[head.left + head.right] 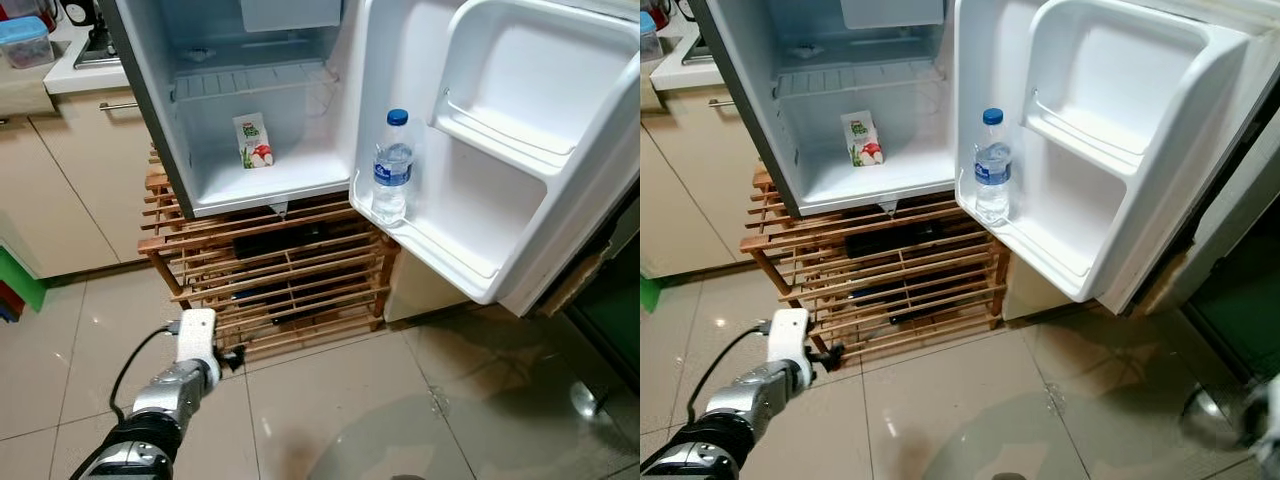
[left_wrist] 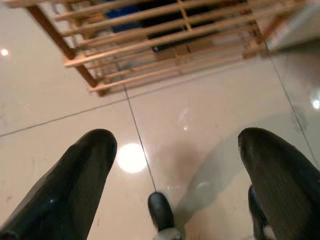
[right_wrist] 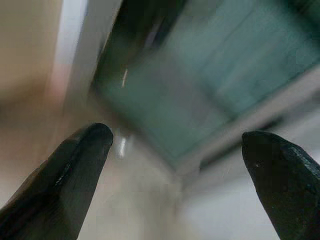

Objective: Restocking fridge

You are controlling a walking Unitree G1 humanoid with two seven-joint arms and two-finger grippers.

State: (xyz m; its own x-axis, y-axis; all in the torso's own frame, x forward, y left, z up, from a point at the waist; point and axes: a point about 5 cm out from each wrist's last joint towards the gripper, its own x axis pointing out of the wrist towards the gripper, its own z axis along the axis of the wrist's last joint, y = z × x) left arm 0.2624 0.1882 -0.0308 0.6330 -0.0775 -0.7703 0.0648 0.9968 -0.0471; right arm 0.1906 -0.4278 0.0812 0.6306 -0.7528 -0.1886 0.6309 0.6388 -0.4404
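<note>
Overhead, the small fridge stands open on a slatted wooden rack, its door swung out toward the robot's right. A water bottle with a blue cap stands upright in the lowest door shelf, at the end nearest the hinge. Inside the cabinet, a small juice carton stands upright on the fridge floor, about midway between its side walls and set back from the front edge. A wire shelf spans the cabinet above the carton.

The left gripper hangs low over the tiled floor, in front of the rack's front-left leg and well below the fridge. Its jaws are spread wide and hold nothing; between them the left wrist view takes in bare tile and the rack's lower slats. Both carton and bottle are well apart from these jaws, up and ahead of them.

The right gripper also has its jaws spread wide with nothing between them; its wrist view is blurred, taking in a dark greenish panel and pale surfaces beyond.

At the far left, a kitchen counter with beige cabinets carries a blue-lidded container.
</note>
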